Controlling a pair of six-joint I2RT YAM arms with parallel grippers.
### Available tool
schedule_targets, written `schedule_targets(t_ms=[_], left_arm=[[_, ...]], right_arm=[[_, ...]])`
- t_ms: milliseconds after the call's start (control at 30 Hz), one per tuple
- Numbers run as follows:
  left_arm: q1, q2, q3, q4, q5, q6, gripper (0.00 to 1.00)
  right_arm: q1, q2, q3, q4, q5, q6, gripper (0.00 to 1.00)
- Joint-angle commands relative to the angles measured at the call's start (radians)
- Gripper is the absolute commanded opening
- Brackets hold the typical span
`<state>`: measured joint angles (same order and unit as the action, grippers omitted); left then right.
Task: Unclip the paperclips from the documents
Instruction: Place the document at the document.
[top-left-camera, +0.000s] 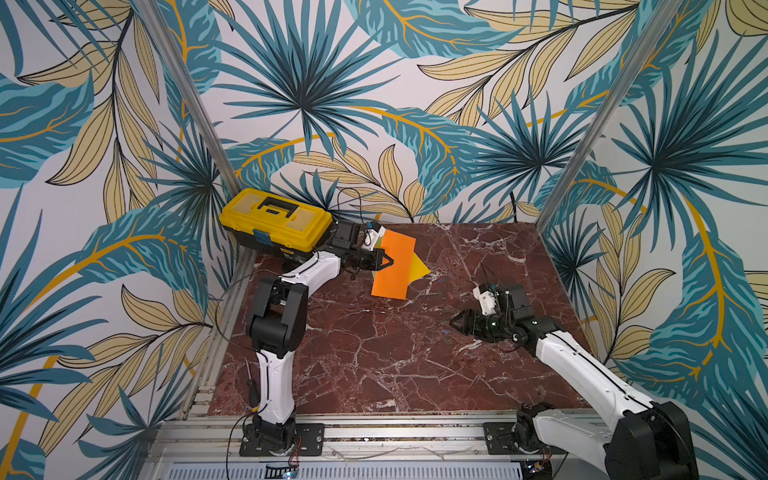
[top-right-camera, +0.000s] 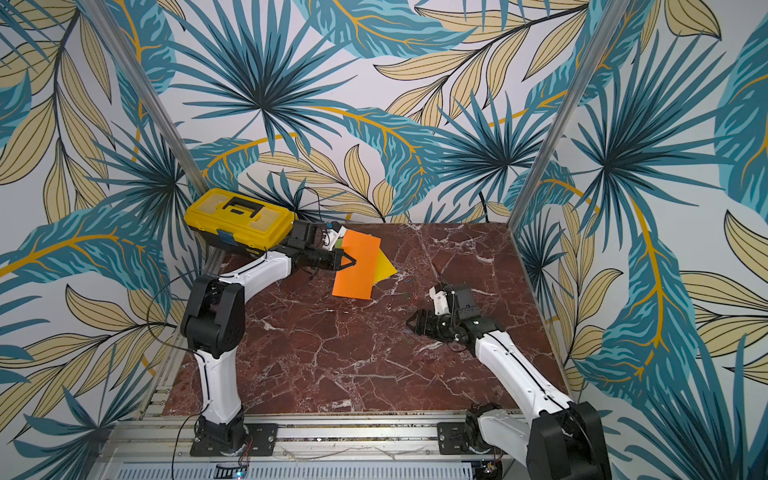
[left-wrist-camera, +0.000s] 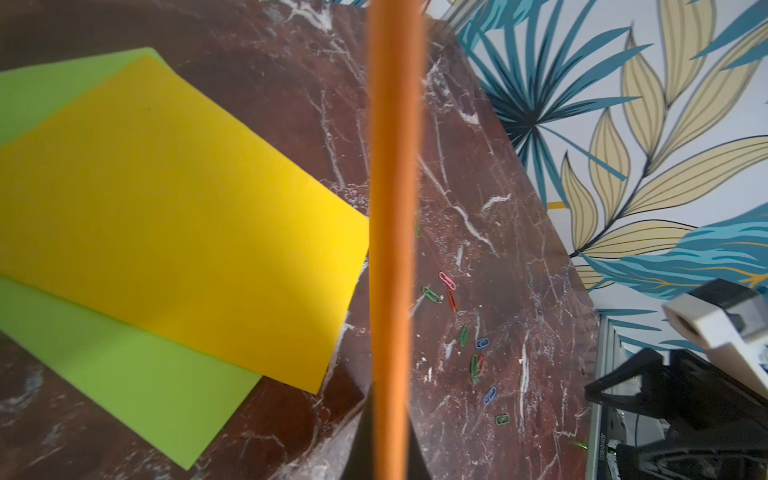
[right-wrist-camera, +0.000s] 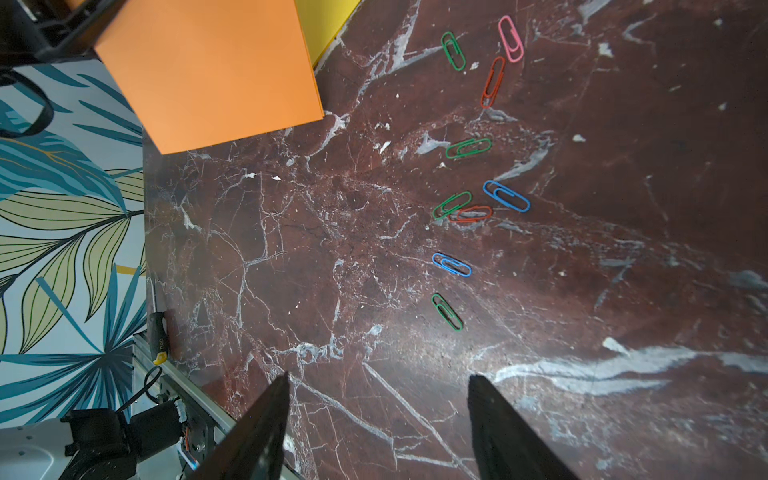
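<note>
Paperclips (right-wrist-camera: 452, 264) lie loose on the bench (right-wrist-camera: 291, 249); left pincer (top-left-camera: 386, 261) grips the orange sheet (top-left-camera: 397, 274); right pincer (right-wrist-camera: 379, 376) gapes empty near them.

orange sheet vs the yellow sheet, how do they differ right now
Pose: the orange sheet is lifted, clamped in the left jaws, while the yellow sheet lies flat on the table.
Support: the orange sheet is gripped alone, whereas the yellow sheet rests askew on the green sheet.
Shared: both are plain rectangles with no clip visible on them. The paperclips lie loose on the marble.
</note>
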<state>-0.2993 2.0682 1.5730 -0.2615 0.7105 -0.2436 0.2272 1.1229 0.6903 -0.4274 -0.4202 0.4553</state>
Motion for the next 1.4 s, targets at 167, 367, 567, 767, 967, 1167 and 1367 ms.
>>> schedule_targets(t_ms=[167, 367, 567, 767, 967, 1167, 1367], left_arm=[[0.034, 0.167, 0.209, -0.173, -0.105, -0.004, 0.0], [0.051, 0.198, 0.21, -0.186, -0.174, -0.025, 0.0], [0.053, 0.191, 0.178, -0.192, -0.224, -0.019, 0.04], [0.053, 0.155, 0.109, -0.193, -0.291, -0.016, 0.3], [0.052, 0.088, 0.04, -0.19, -0.397, -0.016, 0.55], [0.052, -0.01, -0.049, -0.135, -0.478, -0.003, 0.71], [0.049, -0.12, -0.159, -0.052, -0.508, 0.013, 0.79]], right_arm=[[0.004, -0.033, 0.012, -0.043, -0.007, -0.02, 0.69], [0.004, -0.04, 0.008, -0.045, -0.004, -0.02, 0.69], [0.004, -0.029, 0.012, -0.039, -0.008, -0.025, 0.69], [0.005, -0.029, 0.002, -0.03, -0.009, -0.026, 0.69], [0.005, -0.031, -0.003, -0.025, -0.01, -0.029, 0.7], [0.004, -0.027, 0.001, -0.021, -0.003, -0.04, 0.7], [0.004, -0.012, 0.018, -0.014, 0.025, -0.069, 0.7]])
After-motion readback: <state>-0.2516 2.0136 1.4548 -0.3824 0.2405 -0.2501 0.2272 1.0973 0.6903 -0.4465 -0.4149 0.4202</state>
